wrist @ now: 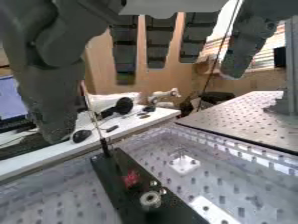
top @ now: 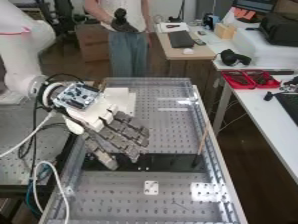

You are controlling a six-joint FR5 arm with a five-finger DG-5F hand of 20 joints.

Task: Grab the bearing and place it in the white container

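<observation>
The white arm (top: 26,65) enters from the left of the high view, above the far part of the perforated desk (top: 163,130). The robot hand (top: 120,137) is wide, with straight, separated fingers and nothing in its grasp, and points almost level over the black plate (top: 174,163). Behind it lies a white item (top: 125,96), probably the container; its depth and opening cannot be confirmed. The bearing (wrist: 150,200) rests on the black plate, bore upward, just beside two small bolts (wrist: 158,187). Farther right, a thin stick (top: 201,145) rises near the plate's end. Treat the bearing as a small, rigid part, dense for its size and not fragile. Its rim is likely smooth, possibly oiled, so it may slip or roll under uneven pressure. Take hold of the outer rim at opposite sides, thumb against fingertips, low enough for full contact. Approach vertically and keep the fingertips off the bolts. Do not press on the top face, as this may slide the part. Lift straight up before any sideways travel; clear the stick.
</observation>
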